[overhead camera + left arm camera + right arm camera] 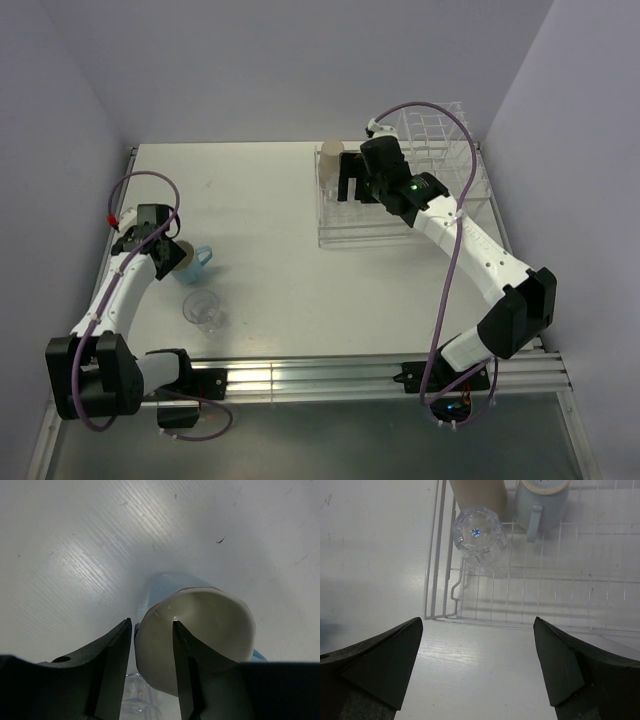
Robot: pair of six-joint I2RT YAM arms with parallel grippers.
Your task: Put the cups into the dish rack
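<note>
Dish rack: white wire grid, standing on the table.
Right gripper: jaws spread wide and holding nothing, above the rack's near left corner.
Inside rack, left end: tan paper cup, racked tumbler, handled mug, all close together.
Left gripper: well left of the rack. One finger is inside the small light blue cup, the other outside its wall. It is not yet clamped.
Loose tumbler: on the table, well left of the rack.
</note>
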